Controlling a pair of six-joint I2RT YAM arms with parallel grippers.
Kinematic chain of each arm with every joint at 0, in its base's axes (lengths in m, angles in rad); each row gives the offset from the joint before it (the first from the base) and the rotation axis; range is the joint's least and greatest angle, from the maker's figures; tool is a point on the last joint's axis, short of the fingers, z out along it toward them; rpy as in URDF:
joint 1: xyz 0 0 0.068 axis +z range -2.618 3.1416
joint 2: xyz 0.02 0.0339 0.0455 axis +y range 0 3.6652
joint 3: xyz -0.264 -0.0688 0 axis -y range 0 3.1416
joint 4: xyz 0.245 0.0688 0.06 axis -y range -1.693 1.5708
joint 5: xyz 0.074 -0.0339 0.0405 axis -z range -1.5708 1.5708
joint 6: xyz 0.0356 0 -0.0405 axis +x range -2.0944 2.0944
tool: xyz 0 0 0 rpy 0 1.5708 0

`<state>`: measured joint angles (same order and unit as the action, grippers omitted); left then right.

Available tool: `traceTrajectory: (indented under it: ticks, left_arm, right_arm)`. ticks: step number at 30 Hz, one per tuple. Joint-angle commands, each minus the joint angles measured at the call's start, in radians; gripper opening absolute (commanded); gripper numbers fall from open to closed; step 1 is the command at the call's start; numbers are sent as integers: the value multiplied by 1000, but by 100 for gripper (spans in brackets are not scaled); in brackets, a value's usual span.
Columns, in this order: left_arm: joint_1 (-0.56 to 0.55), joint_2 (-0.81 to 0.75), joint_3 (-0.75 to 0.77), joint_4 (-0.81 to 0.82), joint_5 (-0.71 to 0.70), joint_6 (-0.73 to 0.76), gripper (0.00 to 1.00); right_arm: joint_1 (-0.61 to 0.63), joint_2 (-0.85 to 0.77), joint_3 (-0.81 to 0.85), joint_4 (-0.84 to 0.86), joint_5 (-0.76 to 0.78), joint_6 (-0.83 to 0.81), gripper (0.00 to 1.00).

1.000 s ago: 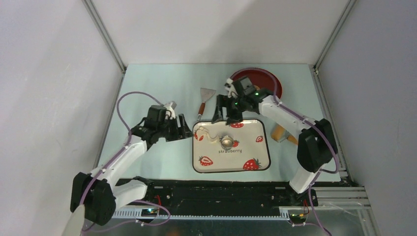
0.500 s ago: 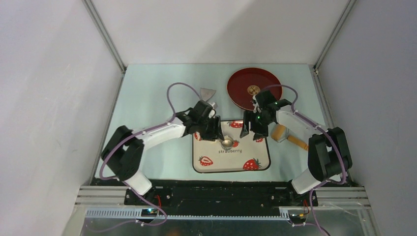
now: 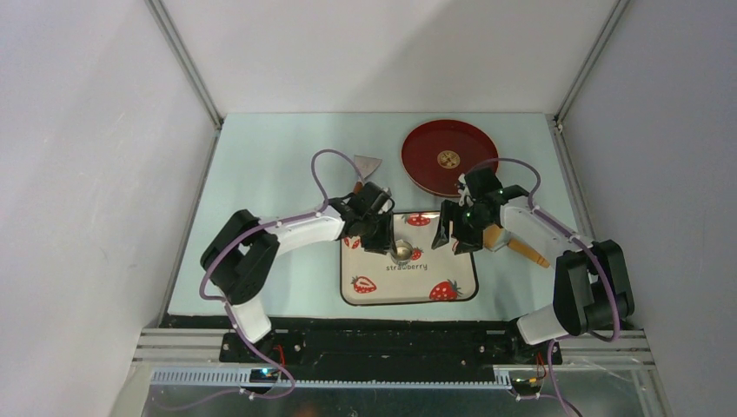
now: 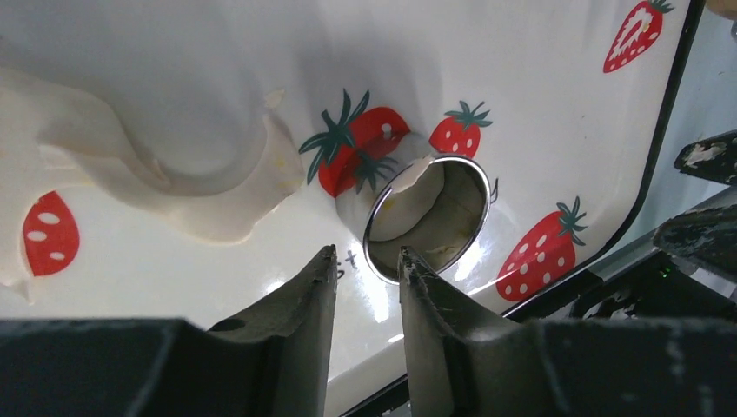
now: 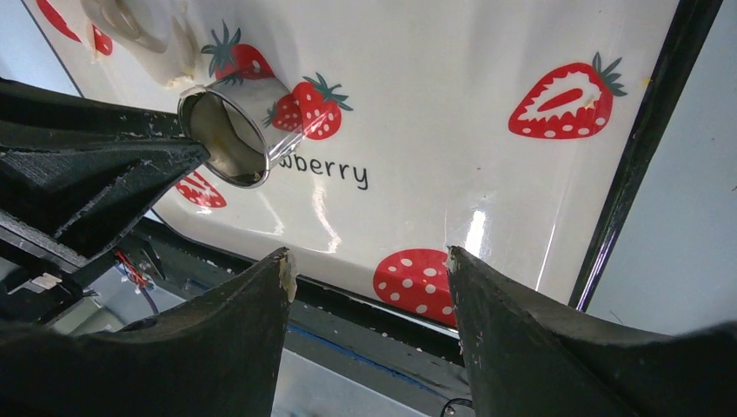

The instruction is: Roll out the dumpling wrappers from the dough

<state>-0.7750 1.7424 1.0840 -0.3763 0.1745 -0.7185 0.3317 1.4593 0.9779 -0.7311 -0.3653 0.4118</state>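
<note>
Strawberry tray (image 3: 382, 287), cutter ring (image 3: 401, 252), red plate (image 3: 425, 162), scraper (image 3: 368, 165)

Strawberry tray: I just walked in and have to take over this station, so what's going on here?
The left pincer is down at the metal cutter ring on the strawberry tray, jaws narrowly apart at its rim, not clamped. The dough lies beside the ring, with a piece inside it. The right pincer hovers open and empty over the tray. One dumpling wrapper sits on the red plate.
</note>
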Motion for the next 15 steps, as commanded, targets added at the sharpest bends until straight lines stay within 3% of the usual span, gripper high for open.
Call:
traceTrajectory:
  ticks: [1, 10, 15]
  left_arm:
    - [-4, 24, 52, 15, -25, -4, 36]
    - [-4, 54, 60, 13, -37, -4, 24]
    - [-3, 48, 69, 8, -37, -2, 9]
  right_arm:
    - [-4, -18, -5, 17, -15, -17, 69]
    - [-6, -17, -18, 20, -14, -18, 70]
    - [-8, -10, -33, 25, -7, -19, 70]
